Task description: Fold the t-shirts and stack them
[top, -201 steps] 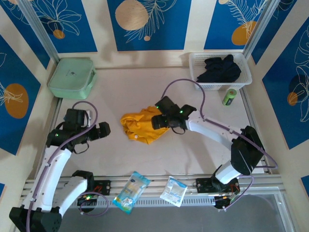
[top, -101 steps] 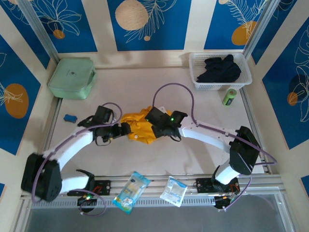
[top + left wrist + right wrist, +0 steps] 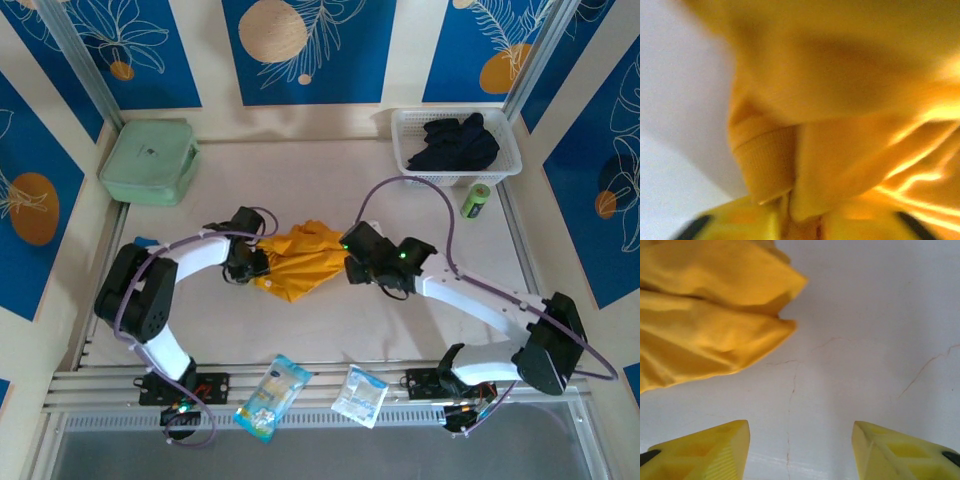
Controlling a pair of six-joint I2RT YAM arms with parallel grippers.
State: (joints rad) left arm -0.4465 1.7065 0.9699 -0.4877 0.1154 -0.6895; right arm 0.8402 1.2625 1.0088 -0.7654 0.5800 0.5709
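Observation:
A bright orange-yellow t-shirt lies crumpled in the middle of the table. My left gripper is at its left edge. In the left wrist view, a fold of the t-shirt with a ribbed hem is pinched where the left gripper has shut on it. My right gripper sits at the shirt's right edge. In the right wrist view, the right gripper stands open over bare table, with the t-shirt ahead and to the left, apart from the fingertips.
A pale mint-green zip case lies at the back left. A white basket at the back right holds dark clothing, with a green can beside it. Two plastic packets lie at the near edge.
My left arm swung in from the left and shut on the shirt's left edge. My right gripper shifted to the shirt's right side and its jaws narrowed. The shirt is about as wide as before.

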